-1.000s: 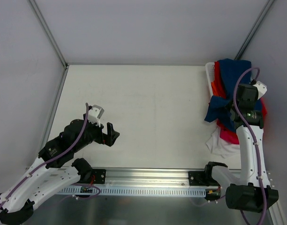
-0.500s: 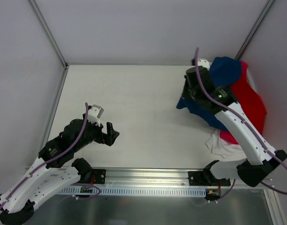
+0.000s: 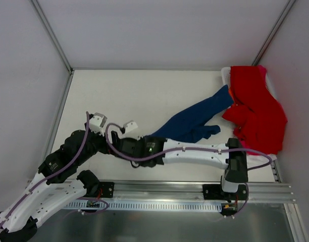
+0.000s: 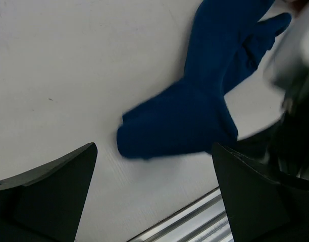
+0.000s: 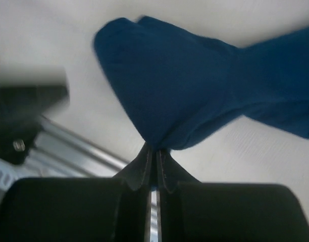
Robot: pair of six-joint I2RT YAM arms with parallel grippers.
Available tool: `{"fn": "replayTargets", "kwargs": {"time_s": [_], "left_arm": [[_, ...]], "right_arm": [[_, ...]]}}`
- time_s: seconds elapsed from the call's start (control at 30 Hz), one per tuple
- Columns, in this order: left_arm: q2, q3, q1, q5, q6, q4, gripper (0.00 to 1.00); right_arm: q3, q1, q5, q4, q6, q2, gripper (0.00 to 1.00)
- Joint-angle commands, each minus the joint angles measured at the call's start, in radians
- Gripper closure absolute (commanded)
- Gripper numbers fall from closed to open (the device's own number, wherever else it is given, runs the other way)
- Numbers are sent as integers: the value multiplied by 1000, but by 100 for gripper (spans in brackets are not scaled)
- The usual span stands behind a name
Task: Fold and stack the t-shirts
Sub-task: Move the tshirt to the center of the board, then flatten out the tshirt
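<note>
The navy blue t-shirt (image 3: 195,121) lies stretched in a long strip across the table, from the basket toward the near left. My right gripper (image 3: 149,141) is shut on its near-left end; in the right wrist view the cloth (image 5: 195,91) bunches out of the closed right gripper (image 5: 155,151). My left gripper (image 3: 119,140) is open and empty right beside it, and its wrist view shows the left gripper (image 4: 154,201) with the navy cloth (image 4: 195,111) just beyond the wide-apart fingers. A red t-shirt (image 3: 255,108) tops the pile at the right. A pink edge (image 3: 244,144) peeks out below it.
The white plastic basket (image 3: 225,75) stands at the far right under the pile. My right arm (image 3: 205,151) reaches across the near part of the table. A metal rail (image 3: 159,189) runs along the near edge. Grey walls close the left, back and right sides.
My right arm has swung from the basket across to the near left, pulling the navy t-shirt out of the pile. The red t-shirt now lies uncovered on top. My left arm shifted slightly.
</note>
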Motion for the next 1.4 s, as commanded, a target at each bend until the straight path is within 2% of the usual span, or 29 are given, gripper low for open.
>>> {"fn": "replayTargets", "kwargs": {"time_s": [0.0, 0.13, 0.33, 0.4, 0.47, 0.6, 0.67, 0.73, 0.8, 0.83, 0.93, 1.0, 1.13, 1.17, 1.23, 1.3, 1.37], "left_arm": [[-25, 23, 9, -51, 1, 9, 1], [-36, 28, 9, -75, -4, 3, 1], [-53, 32, 9, -169, -22, -7, 1], [-11, 47, 9, -195, -33, -12, 1], [63, 66, 9, -184, -55, -17, 1], [199, 150, 9, -129, -102, -37, 1], [240, 175, 9, -102, -139, -34, 1], [266, 201, 9, -109, -153, -17, 1], [288, 218, 9, -131, -183, -7, 1], [294, 216, 9, -140, -194, 2, 1], [296, 143, 9, -158, -239, 75, 1], [296, 46, 9, -126, -275, 170, 1], [315, -135, 9, 7, -346, 421, 1], [320, -209, 9, 41, -355, 562, 1], [346, -277, 7, 127, -363, 707, 1], [374, -336, 7, 135, -375, 825, 1], [430, -350, 7, 136, -368, 871, 1]], "right_arm": [[-135, 122, 50, -42, 204, -76, 100], [-217, 259, 88, -115, 360, -165, 99], [-190, 457, 190, -520, 688, -184, 100], [-124, 509, 226, -757, 884, -172, 100], [-134, 575, 253, -792, 916, -211, 100], [-182, 626, 357, -789, 1012, -421, 100], [-139, 621, 481, -786, 970, -488, 99], [40, 565, 559, -765, 725, -468, 99], [213, 490, 569, -705, 483, -416, 100], [411, 474, 578, -700, 292, -349, 99], [684, 440, 579, -700, 64, -269, 99], [700, 420, 576, -700, 35, -281, 100], [532, 394, 549, -700, 110, -397, 99], [507, 393, 546, -700, 126, -449, 99], [472, 391, 532, -700, 144, -492, 99], [453, 391, 515, -700, 140, -541, 99], [461, 391, 477, -708, 117, -563, 100]]}}
